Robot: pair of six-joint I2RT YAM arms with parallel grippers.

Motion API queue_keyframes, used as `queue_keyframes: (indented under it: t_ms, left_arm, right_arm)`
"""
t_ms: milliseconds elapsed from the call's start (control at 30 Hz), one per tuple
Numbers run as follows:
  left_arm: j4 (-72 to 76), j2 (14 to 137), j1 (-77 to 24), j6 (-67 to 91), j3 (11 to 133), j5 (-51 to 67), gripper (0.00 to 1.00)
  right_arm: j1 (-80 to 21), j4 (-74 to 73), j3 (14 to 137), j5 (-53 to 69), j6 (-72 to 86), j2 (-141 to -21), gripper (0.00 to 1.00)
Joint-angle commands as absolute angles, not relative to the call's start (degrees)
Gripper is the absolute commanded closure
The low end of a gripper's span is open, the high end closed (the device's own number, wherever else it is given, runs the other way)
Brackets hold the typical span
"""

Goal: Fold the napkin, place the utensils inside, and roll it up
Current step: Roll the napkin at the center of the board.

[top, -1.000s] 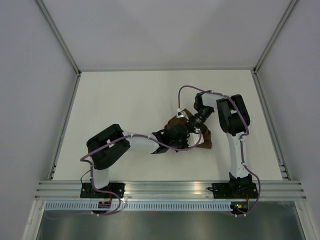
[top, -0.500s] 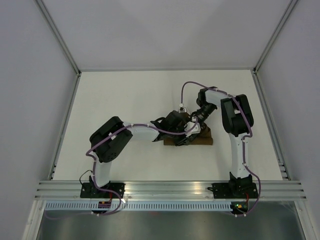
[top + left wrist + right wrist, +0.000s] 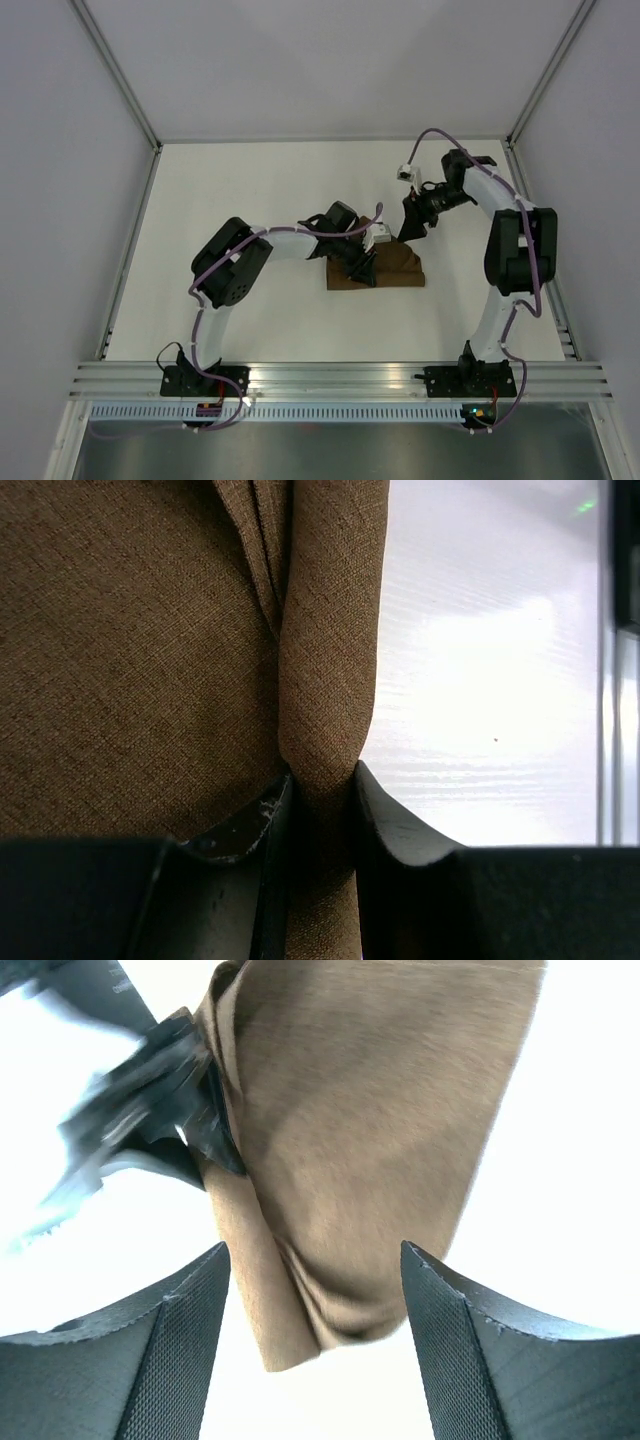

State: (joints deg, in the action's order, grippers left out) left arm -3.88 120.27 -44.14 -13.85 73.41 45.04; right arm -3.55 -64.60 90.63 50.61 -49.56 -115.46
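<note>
One ridge of the plain dark brown fabric napkin, which lies folded just right of centre in the top view, sits pinched in the nearly closed left gripper. The right gripper hangs above the cloth, jaws wide, holding nothing. If the left arm pulls sideways, the fold could drag open, since nothing else pins the cloth down.

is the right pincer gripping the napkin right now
No, the right pincer stands wide open, the napkin lying beyond its fingers, not between them.
</note>
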Motion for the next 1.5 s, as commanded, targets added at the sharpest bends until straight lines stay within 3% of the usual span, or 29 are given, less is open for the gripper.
queue_keyframes:
  t_ms: [0,233,367,500,733,833,1000,1100,1200,1467]
  left_arm:
    - [-17.83,126.99,-42.63,-11.52,74.43,49.56,0.98]
    - [-26.88,133.15,-40.78,-11.08,83.05,55.71,0.98]
    - [-28.65,134.82,-40.26,-10.29,85.43,56.25,0.98]
    - [-29.71,136.14,-39.55,-9.58,87.01,58.27,0.98]
    - [-30.15,136.76,-39.29,-9.05,88.07,58.36,0.98]
    - [-30.41,136.76,-39.11,-9.14,88.24,58.53,0.98]
    - [-30.50,136.06,-39.20,-9.58,87.80,58.28,0.90]
    - [-30.06,134.48,-39.02,-9.58,87.37,57.40,0.68]
    - [-28.05,131.49,-38.59,-8.36,86.49,57.57,0.59]
    - [-24.09,123.76,-36.39,-5.54,86.13,56.52,0.54]
  right_arm:
    - [-2.46,-49.69,78.64,51.25,-47.12,-102.60,0.26]
    - [-10.44,-21.38,50.83,32.72,-43.07,-78.09,0.25]
    - [-19.76,-11.63,40.80,22.89,-43.07,-72.17,0.24]
    - [-29.06,-5.29,33.42,13.99,-43.94,-71.28,0.23]
    - [-36.91,-0.44,28.92,8.53,-43.59,-73.65,0.24]
    - [-38.76,-0.44,28.83,7.21,-43.33,-75.49,0.29]
    - [-39.37,0.79,29.09,6.33,-42.98,-76.99,0.58]
    - [-39.38,-1.48,29.79,6.94,-42.71,-76.82,0.73]
    - [-39.29,-4.91,31.11,8.87,-42.98,-77.17,0.76]
    - [-37.97,-14.93,37.16,16.34,-43.07,-80.76,0.76]
